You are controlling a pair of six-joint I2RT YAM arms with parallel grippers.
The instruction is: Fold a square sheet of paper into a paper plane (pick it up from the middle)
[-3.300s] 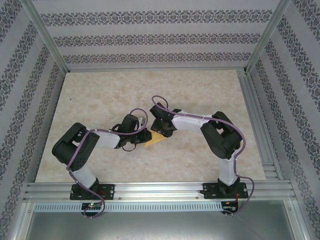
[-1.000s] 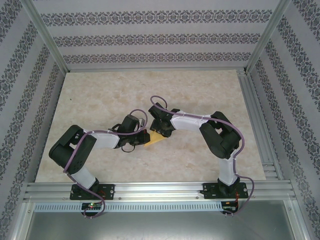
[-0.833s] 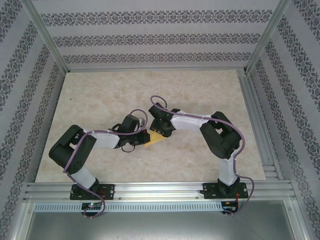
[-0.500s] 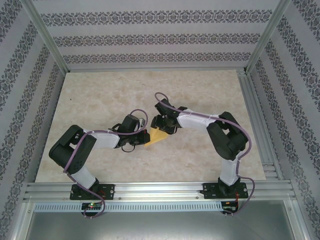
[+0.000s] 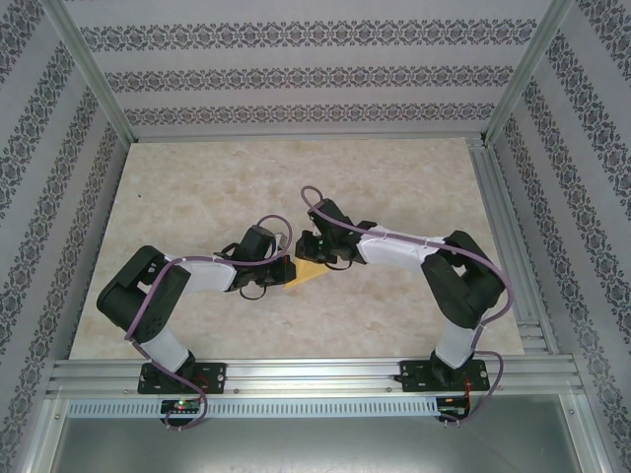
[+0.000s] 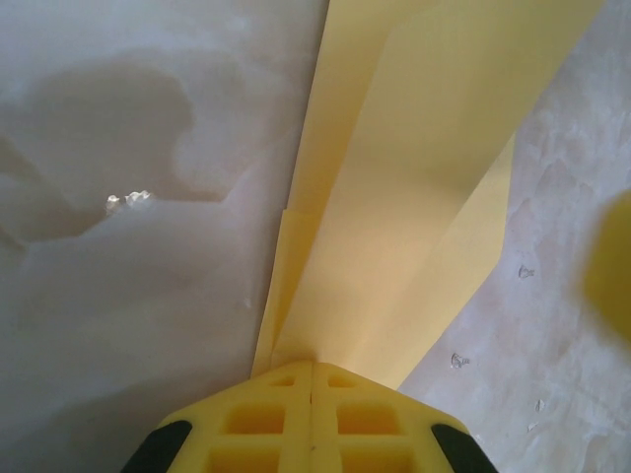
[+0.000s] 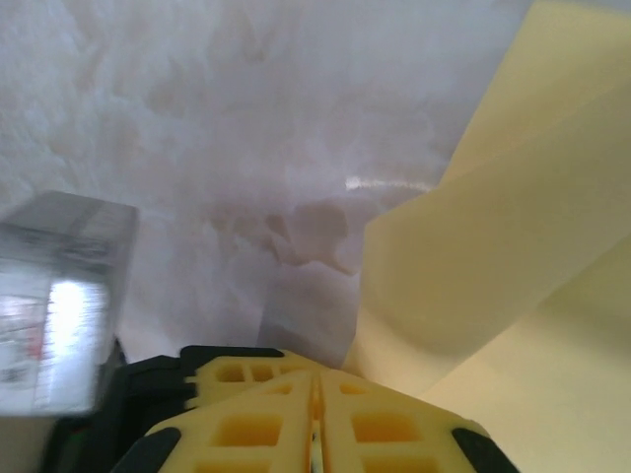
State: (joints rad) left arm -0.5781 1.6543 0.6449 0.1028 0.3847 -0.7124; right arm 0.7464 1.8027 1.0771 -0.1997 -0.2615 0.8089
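Lab test cell, aluminium frame (image 5: 315, 374), patterned wall panels (image 5: 296, 79), marble-look tabletop (image 5: 197, 177)

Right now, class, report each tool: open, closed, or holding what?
Left tool: closed on the folded paper.
Right tool: closed beside that paper; whether it grips it cannot be told.

A pale cream, marble-look surface (image 5: 197, 187) lies in the middle. White walls with dark flowery stripes (image 5: 296, 74) stand around it from 9 through 12 to 3 o'clock. Shiny silver metal rails (image 5: 315, 374) run along at 6 o'clock.
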